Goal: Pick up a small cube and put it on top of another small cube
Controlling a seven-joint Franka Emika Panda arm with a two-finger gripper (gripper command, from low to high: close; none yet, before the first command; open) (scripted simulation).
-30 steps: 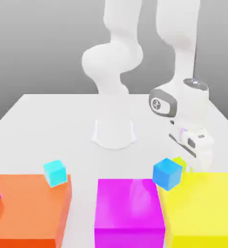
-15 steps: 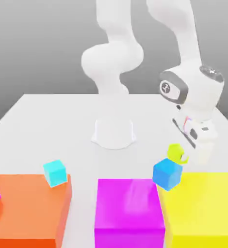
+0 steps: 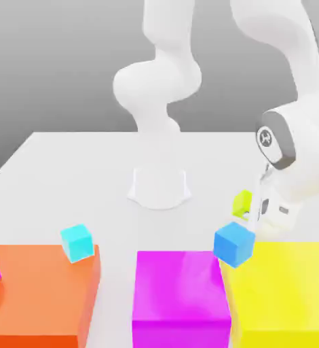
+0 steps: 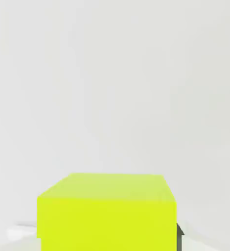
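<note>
Gripping the lime cube (image 3: 242,202), the end effector (image 3: 250,211) has lifted it off the table (image 3: 67,177).

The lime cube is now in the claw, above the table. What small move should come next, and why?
Probably carry it sideways toward the exterior view's left, keeping it raised. The claw is shut on the lime cube, which hangs clear of the table behind the blue cube. The cyan cube, its target, sits on the orange block, far to that side.
</note>
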